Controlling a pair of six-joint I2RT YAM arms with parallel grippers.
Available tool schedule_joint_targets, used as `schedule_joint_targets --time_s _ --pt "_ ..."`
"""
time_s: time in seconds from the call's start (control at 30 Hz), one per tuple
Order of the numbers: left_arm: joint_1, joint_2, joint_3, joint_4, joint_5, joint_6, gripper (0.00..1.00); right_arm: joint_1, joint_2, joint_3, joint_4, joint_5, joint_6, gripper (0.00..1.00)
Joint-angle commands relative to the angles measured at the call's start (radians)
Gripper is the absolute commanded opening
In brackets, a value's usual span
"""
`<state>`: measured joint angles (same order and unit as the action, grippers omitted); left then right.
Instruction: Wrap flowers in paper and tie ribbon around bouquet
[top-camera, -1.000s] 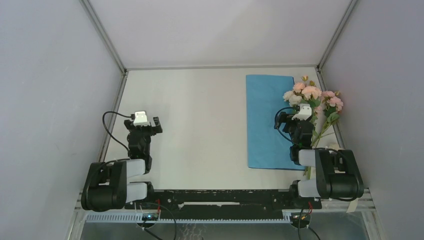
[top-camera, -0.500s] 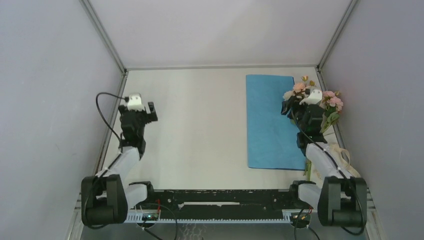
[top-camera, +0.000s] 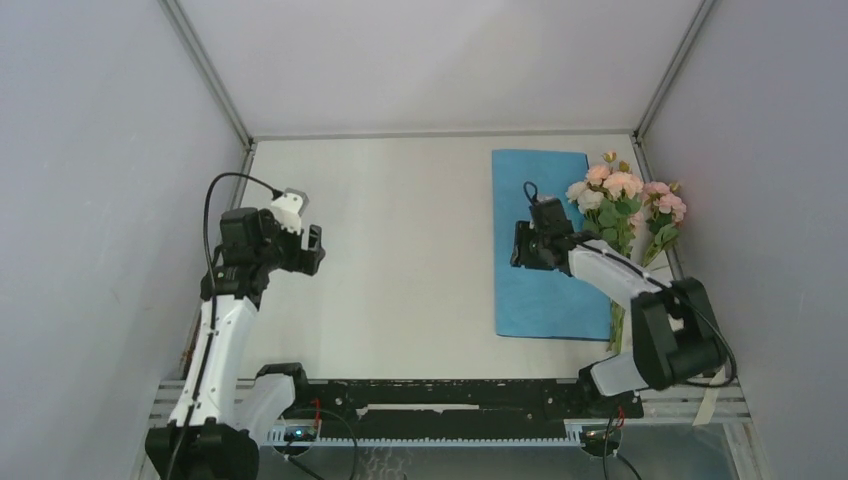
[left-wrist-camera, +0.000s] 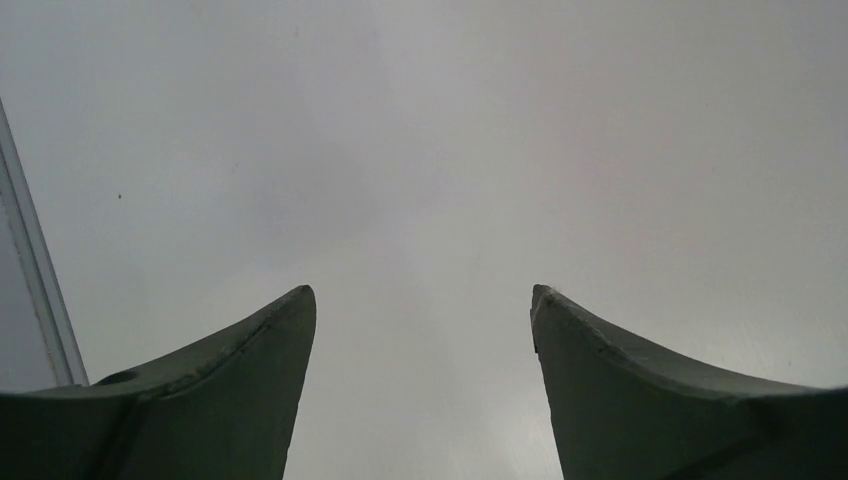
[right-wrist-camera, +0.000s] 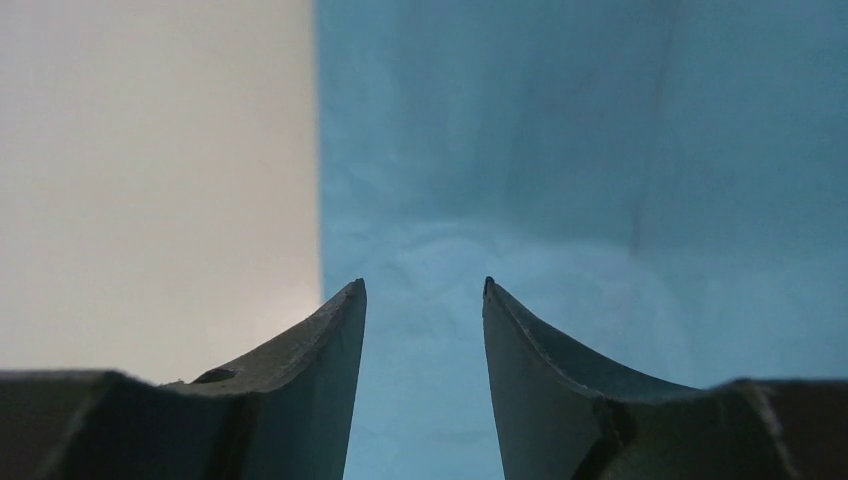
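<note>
Presently the right gripper hovers just inside the left edge of the paper, its jaws partly apart with nothing between them. The paper lies flat on the table, long axis running from near side to far side, and the flowers lie along its right edge, blooms at the far end, across the sheet from this gripper. The left gripper, jaws wide and empty, stands well left of the paper, so the right arm is judged the nearer
</note>
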<state>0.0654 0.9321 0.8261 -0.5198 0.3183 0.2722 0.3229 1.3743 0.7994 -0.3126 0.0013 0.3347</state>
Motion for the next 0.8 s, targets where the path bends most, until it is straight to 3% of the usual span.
schedule_joint_targets --time_s 0.0,0.17,0.5,0.77 --pt "-0.002 -0.122 -0.027 -0.176 0.045 0.111 0.84 0.062 0.13 0.088 -0.147 0.01 0.067 0.59" --pt "-0.002 -0.149 -0.054 -0.233 0.057 0.143 0.84 0.192 0.198 0.127 -0.174 0.081 0.108 0.69" --pt "-0.002 -0.135 -0.058 -0.24 0.036 0.122 0.84 0.432 0.358 0.289 -0.497 0.497 0.199 0.69" --pt "-0.001 -0.134 -0.061 -0.238 0.027 0.121 0.85 0.495 0.459 0.301 -0.559 0.526 0.243 0.66"
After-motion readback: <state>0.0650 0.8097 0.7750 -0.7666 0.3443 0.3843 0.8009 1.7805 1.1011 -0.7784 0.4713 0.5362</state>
